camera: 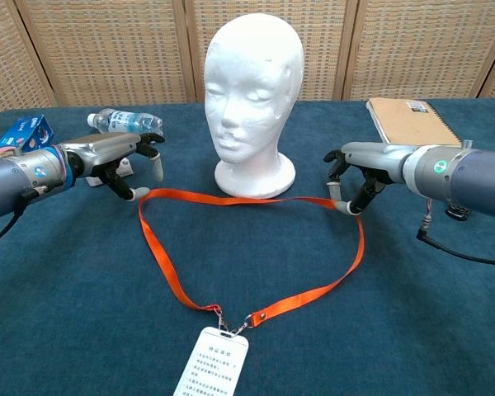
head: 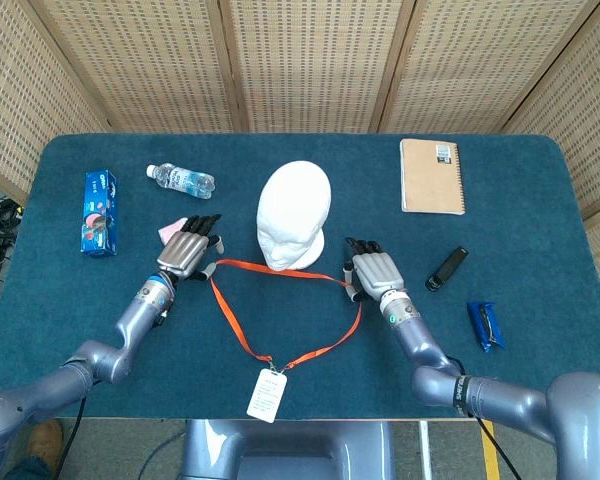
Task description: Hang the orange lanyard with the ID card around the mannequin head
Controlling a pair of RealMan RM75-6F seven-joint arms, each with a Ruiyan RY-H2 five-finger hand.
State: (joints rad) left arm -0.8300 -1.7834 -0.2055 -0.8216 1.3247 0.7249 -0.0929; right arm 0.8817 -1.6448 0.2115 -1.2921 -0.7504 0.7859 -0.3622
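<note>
White foam mannequin head [camera: 253,91] standing upright at desk centre. Orange lanyard [camera: 231,272] spread flat in an open loop just in front of its base, white ID card [camera: 211,374] clipped at the near end.

blue table [head: 540,200] with mannequin head [head: 295,212], lanyard [head: 280,315], notebook [head: 432,176], bottle [head: 180,180]
</note>
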